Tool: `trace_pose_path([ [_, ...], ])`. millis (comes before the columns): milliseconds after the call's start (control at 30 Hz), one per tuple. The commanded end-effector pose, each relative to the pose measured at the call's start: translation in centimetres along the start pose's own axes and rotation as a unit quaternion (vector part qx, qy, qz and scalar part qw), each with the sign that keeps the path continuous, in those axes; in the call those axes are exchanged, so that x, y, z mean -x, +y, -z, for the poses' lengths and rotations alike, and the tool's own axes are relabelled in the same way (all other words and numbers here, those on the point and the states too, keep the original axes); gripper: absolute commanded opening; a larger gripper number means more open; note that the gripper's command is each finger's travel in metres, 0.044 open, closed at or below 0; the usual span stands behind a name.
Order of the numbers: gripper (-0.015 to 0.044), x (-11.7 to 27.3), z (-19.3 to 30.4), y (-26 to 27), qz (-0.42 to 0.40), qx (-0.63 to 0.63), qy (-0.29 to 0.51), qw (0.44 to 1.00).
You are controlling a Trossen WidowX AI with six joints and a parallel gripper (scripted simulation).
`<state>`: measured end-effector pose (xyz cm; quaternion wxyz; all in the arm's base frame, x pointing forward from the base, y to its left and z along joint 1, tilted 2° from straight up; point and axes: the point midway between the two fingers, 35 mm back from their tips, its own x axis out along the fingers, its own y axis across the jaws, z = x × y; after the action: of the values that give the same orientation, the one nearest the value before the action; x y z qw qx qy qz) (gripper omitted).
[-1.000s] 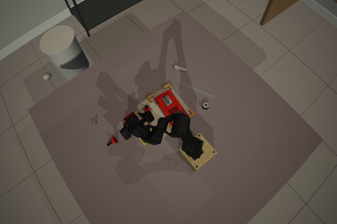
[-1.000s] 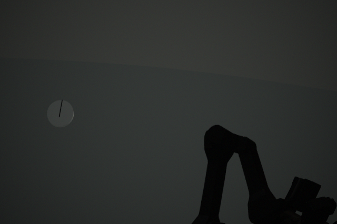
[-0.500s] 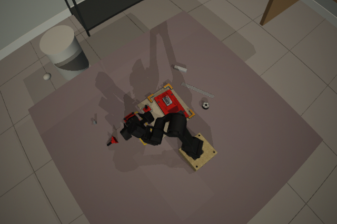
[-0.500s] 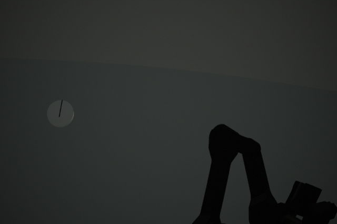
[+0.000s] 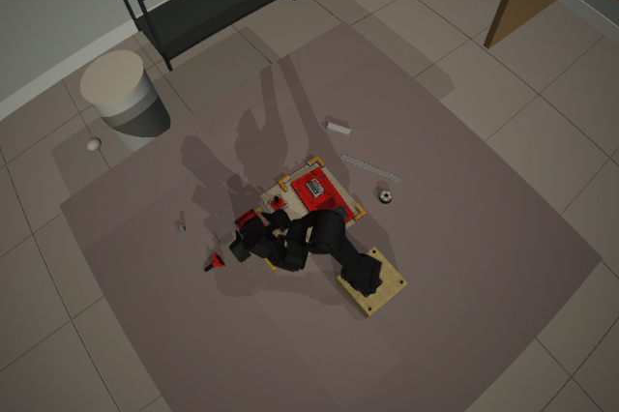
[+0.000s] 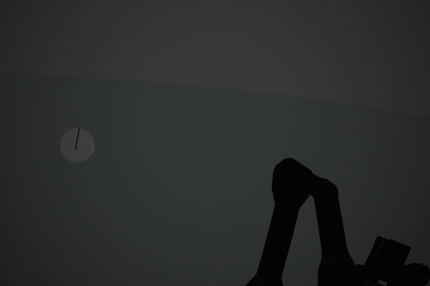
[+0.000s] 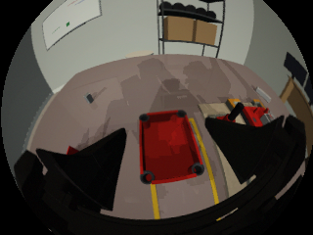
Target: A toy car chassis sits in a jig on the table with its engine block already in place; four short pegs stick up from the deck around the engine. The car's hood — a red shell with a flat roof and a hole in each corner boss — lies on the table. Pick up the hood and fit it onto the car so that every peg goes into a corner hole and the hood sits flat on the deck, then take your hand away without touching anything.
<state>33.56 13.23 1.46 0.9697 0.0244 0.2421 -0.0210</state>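
The red hood [image 5: 246, 219] [image 7: 168, 144] lies by the left end of the jig, a dark round boss at each corner. My gripper [image 5: 250, 228] [image 7: 167, 127] is open and empty above it; in the wrist view the hood shows between the spread fingers, with a gap on both sides. The red chassis [image 5: 335, 194] [image 7: 254, 117] sits in the cream jig [image 5: 293, 207] [image 7: 210, 110], with the grey engine block [image 5: 314, 189] on its deck. The arm hides part of the chassis and jig; the pegs are too small to make out clearly. The exterior view shows only the arm's dark outline.
A red part with a black post [image 5: 276, 202] [image 7: 236, 113] stands on the jig between hood and chassis. A similar part [image 5: 216, 261] lies left of the gripper. A white bar [image 5: 338, 129], a grey strip [image 5: 369, 167] and a wheel [image 5: 385, 195] lie beyond the chassis.
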Motion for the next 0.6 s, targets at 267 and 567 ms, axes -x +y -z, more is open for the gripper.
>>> trace_pose_path([
  [267, 0.0440, -0.34, 0.64, -0.05, 0.001, -0.004, -0.002, 1.000],
  [567, 0.0440, -0.56, 1.09, -0.08, 0.000, -0.005, -0.003, 1.000],
])
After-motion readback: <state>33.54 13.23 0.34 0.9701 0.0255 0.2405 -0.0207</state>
